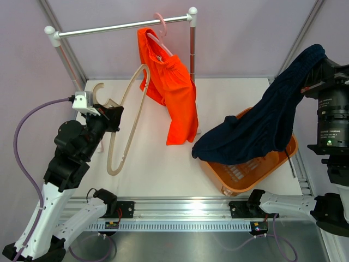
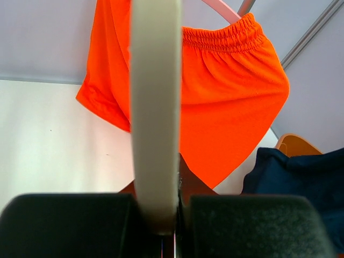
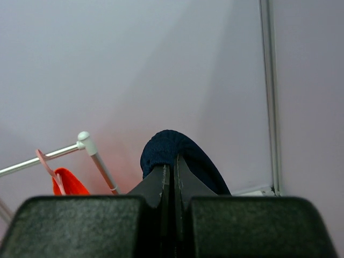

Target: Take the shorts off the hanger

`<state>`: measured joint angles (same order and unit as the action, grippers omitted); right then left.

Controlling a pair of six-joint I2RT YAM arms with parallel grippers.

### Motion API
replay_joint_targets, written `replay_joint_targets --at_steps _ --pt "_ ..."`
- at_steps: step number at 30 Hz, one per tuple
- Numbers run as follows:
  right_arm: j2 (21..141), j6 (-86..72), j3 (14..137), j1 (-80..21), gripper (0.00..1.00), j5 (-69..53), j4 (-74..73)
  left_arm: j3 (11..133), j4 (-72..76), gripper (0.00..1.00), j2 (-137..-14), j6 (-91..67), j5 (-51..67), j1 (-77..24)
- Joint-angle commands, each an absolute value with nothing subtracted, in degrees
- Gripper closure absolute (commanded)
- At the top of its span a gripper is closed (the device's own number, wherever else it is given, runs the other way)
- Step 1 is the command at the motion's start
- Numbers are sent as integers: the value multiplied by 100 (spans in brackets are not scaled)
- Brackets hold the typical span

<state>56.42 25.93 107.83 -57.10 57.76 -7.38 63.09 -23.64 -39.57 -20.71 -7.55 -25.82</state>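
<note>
The bright orange shorts (image 1: 174, 93) hang by the waistband on a pink hanger (image 1: 161, 30) from the rail (image 1: 120, 26); they also show in the left wrist view (image 2: 226, 97). My left gripper (image 1: 113, 117) is shut on a bare beige hanger (image 1: 113, 171), held to the left of the orange shorts; the hanger runs up between the jaws (image 2: 156, 107). My right gripper (image 1: 318, 76) is shut on the dark navy shorts (image 1: 262, 128), held high at the right. Their lower part hangs above the orange basket (image 1: 240, 177). Navy fabric bulges over the closed fingertips (image 3: 172, 148).
The rack's upright post (image 1: 192, 49) stands just right of the orange shorts. The orange basket sits at the front right of the white table (image 1: 152, 158). Purple-grey walls enclose the back and sides. The arm bases and a metal rail (image 1: 185, 210) line the near edge.
</note>
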Motion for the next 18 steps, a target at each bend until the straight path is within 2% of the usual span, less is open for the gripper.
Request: replay_joint_targets --at_steps 1,8,12,18 --pt "5809 3023 10600 -5731 100 6046 -70 6469 -2135 100 -3973 -1942 -826 -2602" --pt "6126 2788 10406 -5494 100 6319 -323 6451 -2180 100 -3964 -1925 -826 -2602" --pt "6213 1102 10608 -4634 100 5714 -2419 6434 -2206 100 -3964 -1925 -800 -2602" --pt "6302 -393 10205 -3508 100 5179 -3532 6469 -2232 100 -3981 -1916 -782 -2602"
